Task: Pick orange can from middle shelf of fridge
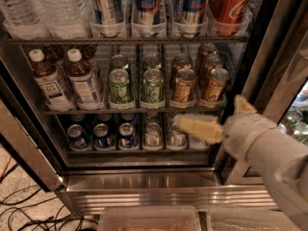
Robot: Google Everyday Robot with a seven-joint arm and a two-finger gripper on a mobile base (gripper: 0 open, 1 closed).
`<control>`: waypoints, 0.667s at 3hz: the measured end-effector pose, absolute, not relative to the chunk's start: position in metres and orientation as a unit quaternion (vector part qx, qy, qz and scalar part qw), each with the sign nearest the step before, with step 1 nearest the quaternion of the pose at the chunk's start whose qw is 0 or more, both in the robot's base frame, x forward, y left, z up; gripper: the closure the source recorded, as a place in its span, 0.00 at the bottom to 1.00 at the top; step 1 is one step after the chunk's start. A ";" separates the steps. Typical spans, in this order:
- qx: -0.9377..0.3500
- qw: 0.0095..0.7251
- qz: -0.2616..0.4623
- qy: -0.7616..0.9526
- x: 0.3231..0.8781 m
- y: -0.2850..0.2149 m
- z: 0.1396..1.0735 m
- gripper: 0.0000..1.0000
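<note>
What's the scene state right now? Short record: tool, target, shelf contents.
tool: open, empty, lower right, in front of the bottom rack, below the orange cans
orange cans: upright, two rows at right end of the middle shelf, none grasped
middle shelf, left to right: tea bottles, green cans, orange cans
top rack: water bottles, tall cans, red Coca-Cola can
bottom rack: small blue and silver cans
</note>
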State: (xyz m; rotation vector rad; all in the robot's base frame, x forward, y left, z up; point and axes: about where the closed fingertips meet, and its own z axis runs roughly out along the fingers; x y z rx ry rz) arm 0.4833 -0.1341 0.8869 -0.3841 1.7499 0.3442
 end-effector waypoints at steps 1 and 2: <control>-0.053 0.682 0.107 0.722 0.502 -0.229 0.941 0.00; -0.038 0.690 0.094 0.716 0.500 -0.242 0.947 0.00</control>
